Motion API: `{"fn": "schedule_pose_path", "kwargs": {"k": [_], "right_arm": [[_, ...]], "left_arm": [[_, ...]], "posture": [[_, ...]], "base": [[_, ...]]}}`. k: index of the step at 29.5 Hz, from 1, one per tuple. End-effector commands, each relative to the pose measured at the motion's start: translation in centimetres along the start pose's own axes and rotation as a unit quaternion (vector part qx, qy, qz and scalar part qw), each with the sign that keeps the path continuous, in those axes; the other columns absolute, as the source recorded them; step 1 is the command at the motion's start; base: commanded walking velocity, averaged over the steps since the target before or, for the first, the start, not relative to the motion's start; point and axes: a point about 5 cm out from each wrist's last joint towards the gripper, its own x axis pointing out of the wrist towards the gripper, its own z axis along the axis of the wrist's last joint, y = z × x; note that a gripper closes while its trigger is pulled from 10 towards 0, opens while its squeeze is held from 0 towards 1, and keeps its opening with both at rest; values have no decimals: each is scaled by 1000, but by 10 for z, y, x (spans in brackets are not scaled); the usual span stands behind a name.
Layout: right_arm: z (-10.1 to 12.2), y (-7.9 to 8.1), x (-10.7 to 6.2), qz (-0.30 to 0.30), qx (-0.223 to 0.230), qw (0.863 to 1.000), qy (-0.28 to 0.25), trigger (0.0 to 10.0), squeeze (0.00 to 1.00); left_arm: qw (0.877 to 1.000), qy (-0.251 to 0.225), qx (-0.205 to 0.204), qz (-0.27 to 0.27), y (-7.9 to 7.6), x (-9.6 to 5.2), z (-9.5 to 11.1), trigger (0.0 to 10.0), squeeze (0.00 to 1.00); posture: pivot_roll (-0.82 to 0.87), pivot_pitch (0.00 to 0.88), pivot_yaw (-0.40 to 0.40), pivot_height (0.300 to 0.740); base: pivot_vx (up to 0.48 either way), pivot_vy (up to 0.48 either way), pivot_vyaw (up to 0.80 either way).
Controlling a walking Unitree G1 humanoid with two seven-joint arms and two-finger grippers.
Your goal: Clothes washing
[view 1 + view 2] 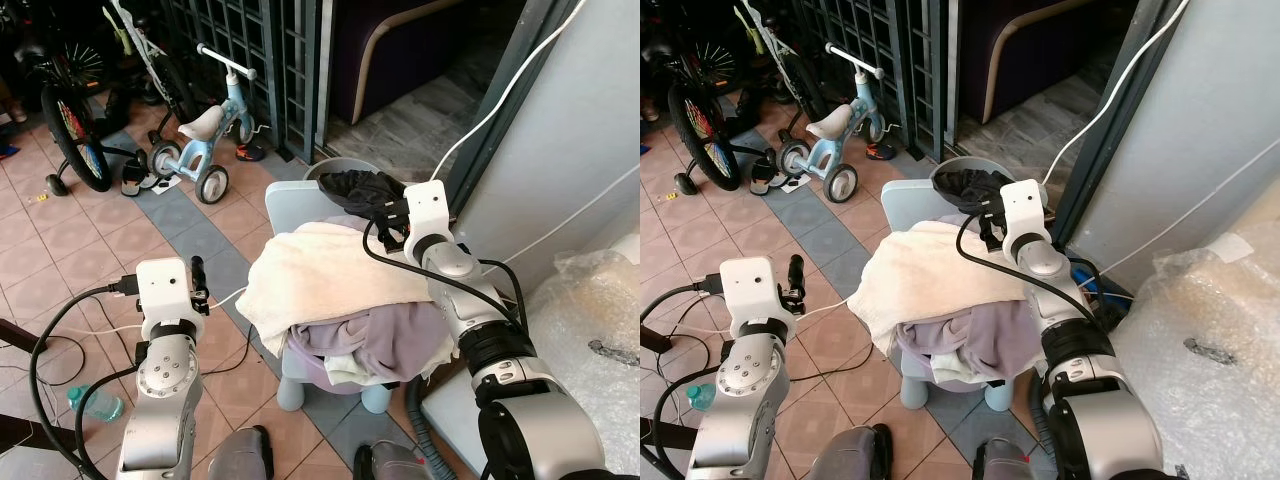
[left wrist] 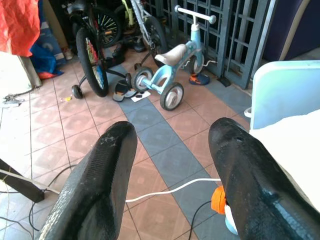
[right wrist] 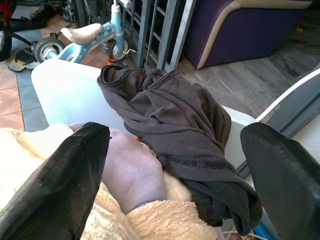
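Observation:
A heap of laundry lies on a small pale-blue child's chair [image 1: 290, 205]. A cream towel [image 1: 320, 275] is spread over the top, and a lavender garment [image 1: 395, 335] hangs out below it. A dark grey garment [image 3: 170, 115] is crumpled at the back of the heap, against the chair's backrest. My right gripper [image 3: 175, 165] is open just above the heap, its fingers [image 3: 60, 185] spread either side of the dark garment and touching nothing. My left gripper [image 2: 172, 165] is open and empty over the tiled floor, left of the chair.
A blue tricycle [image 1: 205, 135] and a bicycle [image 1: 70, 120] stand at the far left before a metal grille [image 1: 250, 40]. Cables [image 2: 170, 190] and a water bottle [image 1: 95, 403] lie on the floor. Bubble wrap [image 1: 590, 330] and a grey panel [image 1: 570, 130] are on the right.

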Motion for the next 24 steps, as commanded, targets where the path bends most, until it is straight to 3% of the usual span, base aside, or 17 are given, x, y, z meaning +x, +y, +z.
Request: {"fn": "schedule_pose_path", "kwargs": {"k": [1, 4, 7, 12, 17, 21, 22, 23, 24], "right_arm": [[5, 1, 1, -4, 8, 1000, -10, 10000, 0], [0, -1, 0, -14, -4, 1000, -13, 10000, 0], [-13, -1, -1, -32, 4, 999, 8, 10000, 0], [12, -10, 10, -71, -26, 997, -24, 10000, 0], [25, -14, 15, -84, -37, 995, -38, 10000, 0], [36, -12, 22, -73, -55, 996, -22, 10000, 0], [34, -11, 22, -65, -61, 996, -11, 7490, 0], [26, -7, 23, -39, -51, 998, 21, 0, 0], [23, -5, 23, -30, -44, 998, 32, 0, 0]], "left_arm": [[1000, -1, 2, -16, -2, -5, 4, 10000, 0], [999, 0, 6, -46, -12, -14, 8, 10000, 0], [999, 7, 17, -35, -1, -23, 10, 10000, 0], [998, 25, 42, -35, 15, -47, 12, 10000, 0], [997, 33, 49, -40, 18, -52, 13, 10000, 0], [996, 35, 51, -58, 11, -51, 18, 10000, 0], [996, 35, 50, -58, 10, -51, 19, 10000, 0], [997, 38, 47, -58, 8, -52, 19, 10000, 0], [997, 39, 45, -58, 7, -52, 19, 10000, 0]], "posture": [[65, 175, 8, 740], [111, 220, 1, 740], [159, 267, -1, 740], [244, 319, 48, 740], [254, 333, 61, 740], [251, 342, 56, 740], [250, 345, 52, 740], [249, 344, 45, 740], [248, 343, 42, 740]], "base": [[0, 0, 0], [0, 0, 0], [0, 0, 0], [0, 0, 0], [0, 0, 0], [0, 0, 0], [0, 0, 0], [0, 0, 0], [0, 0, 0]]}}
